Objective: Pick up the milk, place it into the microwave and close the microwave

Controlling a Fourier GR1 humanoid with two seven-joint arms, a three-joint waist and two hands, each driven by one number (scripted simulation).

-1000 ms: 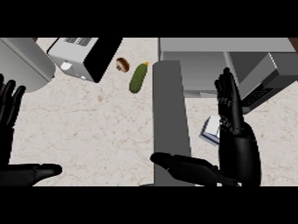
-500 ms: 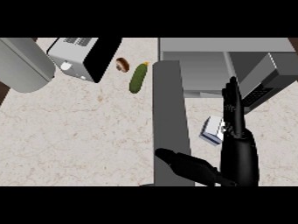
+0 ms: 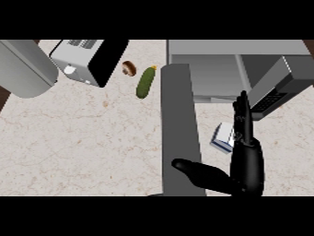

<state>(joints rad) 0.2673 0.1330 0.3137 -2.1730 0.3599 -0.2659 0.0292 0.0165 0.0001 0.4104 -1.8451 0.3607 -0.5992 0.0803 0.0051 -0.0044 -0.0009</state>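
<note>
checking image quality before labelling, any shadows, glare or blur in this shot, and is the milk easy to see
Head view: lighting is flat and even, with no glare and no strong cast shadows on the counter. Nothing looks motion-blurred. The milk carton is partly hidden behind the right hand, so only its left part shows. The open microwave door reads as a plain grey slab.

Milk carton (image 3: 222, 137) lies on counter (image 3: 84, 138) before microwave (image 3: 234, 69).
</note>
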